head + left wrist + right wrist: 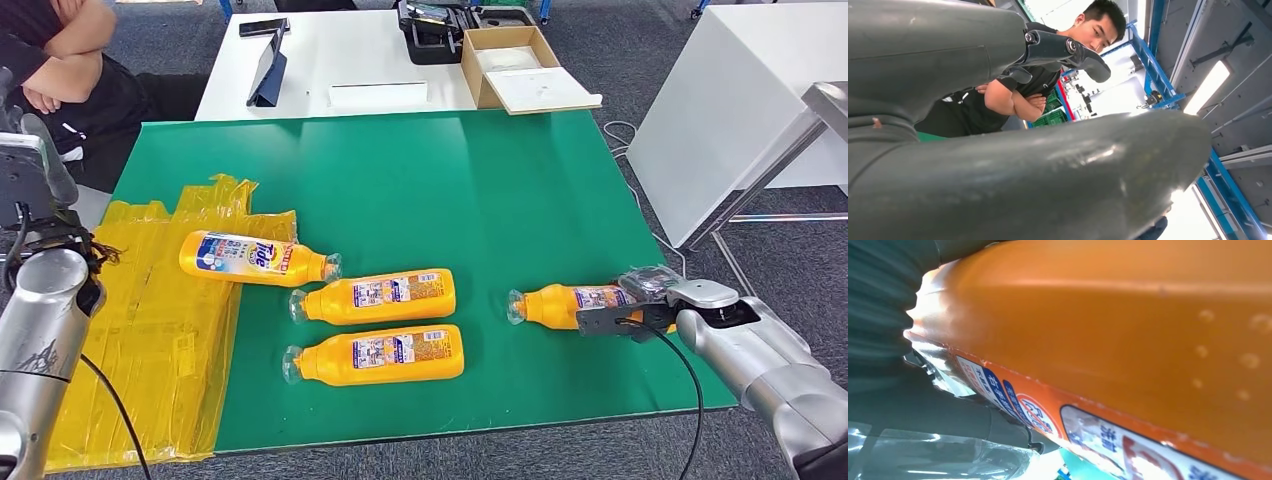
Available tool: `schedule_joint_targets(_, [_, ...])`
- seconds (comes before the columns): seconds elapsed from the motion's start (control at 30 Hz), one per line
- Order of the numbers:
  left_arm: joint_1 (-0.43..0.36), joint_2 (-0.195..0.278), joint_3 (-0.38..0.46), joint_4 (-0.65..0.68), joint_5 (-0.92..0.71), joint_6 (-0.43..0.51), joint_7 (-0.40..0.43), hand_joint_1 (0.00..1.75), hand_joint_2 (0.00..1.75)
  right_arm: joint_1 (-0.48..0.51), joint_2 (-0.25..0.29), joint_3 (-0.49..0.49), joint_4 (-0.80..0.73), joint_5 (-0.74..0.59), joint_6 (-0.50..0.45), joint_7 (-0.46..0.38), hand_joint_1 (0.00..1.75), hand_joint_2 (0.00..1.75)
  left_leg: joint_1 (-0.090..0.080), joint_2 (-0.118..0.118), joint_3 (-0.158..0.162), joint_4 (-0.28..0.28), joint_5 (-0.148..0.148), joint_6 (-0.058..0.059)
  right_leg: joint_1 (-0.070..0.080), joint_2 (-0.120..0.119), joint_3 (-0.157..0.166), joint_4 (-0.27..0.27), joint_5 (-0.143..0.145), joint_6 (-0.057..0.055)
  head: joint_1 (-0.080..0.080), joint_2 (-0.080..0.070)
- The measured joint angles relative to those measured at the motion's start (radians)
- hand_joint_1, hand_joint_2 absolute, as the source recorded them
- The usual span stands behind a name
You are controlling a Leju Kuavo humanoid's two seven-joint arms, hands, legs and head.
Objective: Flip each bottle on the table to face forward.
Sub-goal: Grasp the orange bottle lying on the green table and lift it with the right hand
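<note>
Bottle (560,303) nearest the right hand (640,305): your fingers wrap its body, ready to roll it label-forward. It lies right of the two middle bottles (378,325) on the green mat (450,180). The left hand (1068,50) hangs raised, fingers apart, empty.

Bottles (380,296) orange-yellow, multicoloured labels; table (480,180) green; plastic sheet (150,330) yellow; box (520,70) brown; right hand (640,300) dark grey

White tables (330,60), grey floor (640,60)
</note>
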Motion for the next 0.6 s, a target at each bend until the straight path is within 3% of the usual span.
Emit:
schedule_joint_targets(0.27, [0.0, 0.006, -0.011, 0.0, 0.02, 0.001, 0.004, 0.0, 0.0, -0.004, -0.003, 0.01, -0.001, -0.044, -0.006, 0.0, 1.75, 1.75, 0.0, 0.0, 0.0, 0.0, 0.0, 0.0, 0.0, 0.0, 0.001, 0.0, 0.0, 0.0, 0.0, 0.0])
schedule_joint_targets(0.43, [0.033, 0.011, -0.013, -0.035, 0.148, -0.07, 0.073, 0.0, 0.0, 0.019, -0.012, -0.005, -0.05, -0.172, -0.063, 0.025, 1.75, 1.75, -0.001, 0.0, -0.001, 0.0, 0.0, 0.0, 0.0, 0.0, 0.001, 0.0, 0.0, 0.0, 0.0, 0.0])
schedule_joint_targets(0.57, [0.115, 0.012, -0.005, -0.121, 0.3, -0.146, 0.132, 0.0, 1.75, 0.068, -0.012, -0.093, -0.19, -0.292, -0.104, 0.049, 1.75, 1.75, -0.001, 0.002, -0.002, 0.0, 0.0, 0.0, 0.0, 0.001, -0.001, 0.0, 0.0, 0.0, 0.0, 0.0])
schedule_joint_targets(0.6, [0.138, 0.012, -0.001, -0.147, 0.33, -0.158, 0.14, 0.0, 1.75, 0.08, -0.01, -0.125, -0.238, -0.317, -0.108, 0.055, 1.75, 1.75, -0.001, 0.002, -0.003, 0.0, 0.0, 0.0, 0.0, 0.001, -0.001, 0.0, 0.0, 0.0, 0.0, 0.0])
